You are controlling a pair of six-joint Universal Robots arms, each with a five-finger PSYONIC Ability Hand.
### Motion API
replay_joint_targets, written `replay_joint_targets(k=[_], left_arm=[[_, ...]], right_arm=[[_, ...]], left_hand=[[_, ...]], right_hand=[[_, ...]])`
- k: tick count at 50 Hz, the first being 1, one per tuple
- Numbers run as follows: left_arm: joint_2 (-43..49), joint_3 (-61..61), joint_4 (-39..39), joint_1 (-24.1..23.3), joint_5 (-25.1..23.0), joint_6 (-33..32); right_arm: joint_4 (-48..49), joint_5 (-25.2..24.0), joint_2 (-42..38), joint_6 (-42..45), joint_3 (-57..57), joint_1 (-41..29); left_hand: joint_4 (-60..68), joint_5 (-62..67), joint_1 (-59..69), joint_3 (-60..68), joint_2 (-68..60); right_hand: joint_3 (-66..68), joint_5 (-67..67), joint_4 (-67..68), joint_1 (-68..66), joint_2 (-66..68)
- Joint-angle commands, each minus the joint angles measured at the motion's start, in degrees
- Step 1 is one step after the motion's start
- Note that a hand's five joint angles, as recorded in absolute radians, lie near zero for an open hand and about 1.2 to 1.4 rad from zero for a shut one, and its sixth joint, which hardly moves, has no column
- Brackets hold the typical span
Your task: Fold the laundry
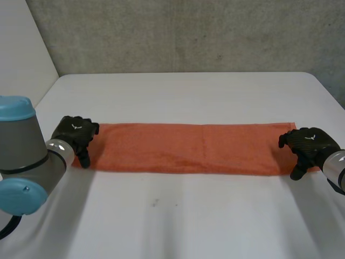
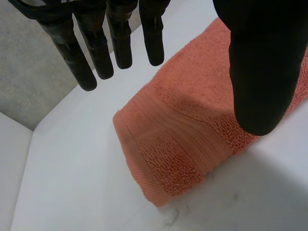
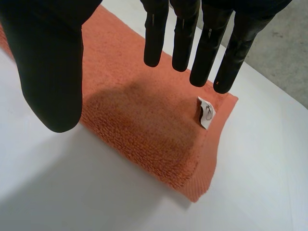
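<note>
The folded orange towel [image 1: 194, 148] lies flat on the bench [image 1: 183, 97], long axis running left to right. The left hand [image 1: 75, 132] and right hand [image 1: 310, 143] are at its ends, fingers straight, gripping nothing.

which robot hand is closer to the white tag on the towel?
Right. The right robot hand is over one end of the towel, with the white tag right by its fingertips. The left robot hand is at the opposite end.

A white table [image 1: 188, 216] stands before a grey concrete wall [image 1: 188, 32].
</note>
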State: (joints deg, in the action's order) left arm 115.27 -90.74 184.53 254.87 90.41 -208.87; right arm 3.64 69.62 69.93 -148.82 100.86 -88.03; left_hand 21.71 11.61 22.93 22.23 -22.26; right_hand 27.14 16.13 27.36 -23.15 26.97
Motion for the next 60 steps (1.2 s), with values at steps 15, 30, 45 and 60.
replay_joint_targets(k=[15,30,45,60], left_arm=[[-0.57,-3.04,2.50,-0.43,-0.06,2.50],[-0.83,-3.83,2.50,-0.60,0.03,2.50],[-0.92,-3.83,2.50,-0.08,0.03,2.59],[-1.63,-4.62,2.50,-0.34,0.03,2.50]], right_arm=[[5.67,1.05,-7.87,3.00,-1.63,1.99],[7.08,19.86,-14.12,22.60,-14.73,10.86],[9.62,9.93,-7.08,8.72,-20.97,-17.50],[15.34,-4.49,-17.54,10.48,-17.63,-42.75]], left_hand=[[-4.43,-4.33,-5.65,-4.94,4.98],[-7.12,-7.02,-8.34,-7.64,7.67],[-7.12,-7.02,-8.34,-7.64,7.67],[-7.80,-7.69,-9.01,-8.31,8.35]], right_hand=[[44.08,45.10,43.86,-48.08,44.25],[52.86,53.87,52.64,-56.85,53.03],[52.86,53.87,52.64,-56.85,53.03],[52.25,53.26,52.03,-56.24,52.41]])
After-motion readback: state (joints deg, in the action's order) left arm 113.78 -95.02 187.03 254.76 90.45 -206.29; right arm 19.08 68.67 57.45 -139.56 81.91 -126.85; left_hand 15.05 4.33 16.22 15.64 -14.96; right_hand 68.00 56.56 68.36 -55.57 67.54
